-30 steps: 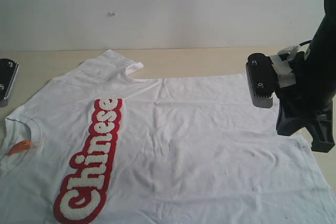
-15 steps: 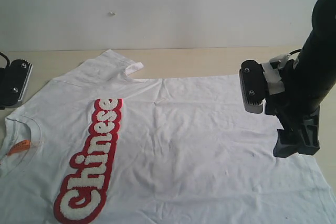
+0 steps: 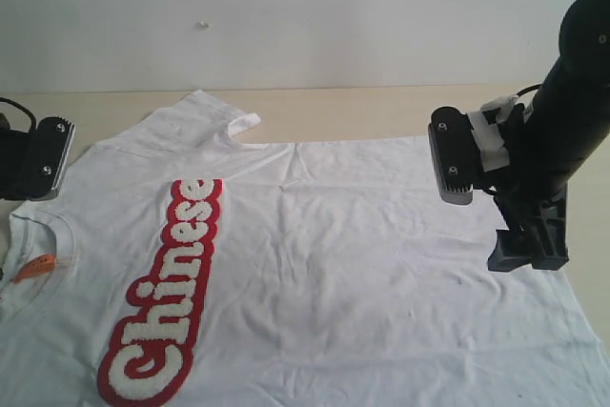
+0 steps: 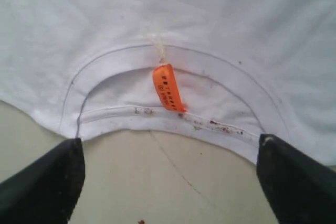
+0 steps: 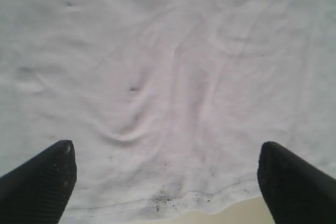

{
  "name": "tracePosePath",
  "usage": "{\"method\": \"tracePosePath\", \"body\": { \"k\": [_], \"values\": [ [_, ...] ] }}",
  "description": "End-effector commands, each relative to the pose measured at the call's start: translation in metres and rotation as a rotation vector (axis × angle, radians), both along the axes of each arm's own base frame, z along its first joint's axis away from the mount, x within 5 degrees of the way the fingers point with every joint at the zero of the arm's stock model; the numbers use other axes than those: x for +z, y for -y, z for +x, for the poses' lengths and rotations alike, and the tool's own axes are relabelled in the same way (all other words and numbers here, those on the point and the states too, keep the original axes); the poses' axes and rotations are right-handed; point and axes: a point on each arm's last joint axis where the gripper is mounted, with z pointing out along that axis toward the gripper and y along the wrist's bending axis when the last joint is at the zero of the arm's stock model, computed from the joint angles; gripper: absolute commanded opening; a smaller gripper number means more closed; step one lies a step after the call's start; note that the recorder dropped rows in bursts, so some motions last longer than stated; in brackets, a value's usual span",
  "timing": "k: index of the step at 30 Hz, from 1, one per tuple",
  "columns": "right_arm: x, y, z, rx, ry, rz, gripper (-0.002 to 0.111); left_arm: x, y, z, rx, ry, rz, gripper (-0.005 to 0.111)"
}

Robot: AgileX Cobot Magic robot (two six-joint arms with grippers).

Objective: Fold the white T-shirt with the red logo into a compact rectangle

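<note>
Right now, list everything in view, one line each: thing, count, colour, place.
white T-shirt: one, white, spread face-up over the table.
red logo: one, red band with white letters, across the shirt's chest.
orange tag: one, orange, inside the collar.
table: one, light beige, under the shirt.
wall: one, white, behind the table.
left gripper: one, black, open, above the collar.
right gripper: one, black, open, above the hem.

white bubble letters "Chinese" — on the red logo (image 3: pixel 164 293), orange tag (image 4: pixel 168 87) print — unreadable
</note>
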Motion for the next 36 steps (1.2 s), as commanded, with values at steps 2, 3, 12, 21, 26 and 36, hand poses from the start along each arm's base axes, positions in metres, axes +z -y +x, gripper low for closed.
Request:
{"method": "tracePosePath", "body": {
  "k": [2,3,12,21,26,36],
  "values": [
    [-0.002,0.002,0.002,0.035,0.022,-0.037,0.089,-0.006,-0.003,0.001,-0.119,-0.035,0.017,0.085],
    [-0.003,0.003,0.002,0.04,0.021,-0.045,0.089,-0.008,-0.003,0.001,-0.131,-0.052,0.012,0.085],
    [-0.036,0.003,0.005,0.048,-0.106,-0.067,0.089,-0.029,-0.023,0.008,-0.116,-0.114,-0.055,0.085],
    [-0.048,0.002,0.005,0.05,-0.152,-0.066,0.089,-0.039,-0.022,0.031,-0.107,-0.039,-0.188,0.079],
    [-0.048,0.002,0.005,0.055,-0.151,-0.067,0.089,-0.05,-0.022,0.038,-0.114,-0.102,-0.192,0.076],
    [-0.048,0.002,0.006,0.056,-0.15,-0.067,0.089,-0.071,-0.026,0.042,-0.127,-0.143,-0.162,0.077]
  ]
}}
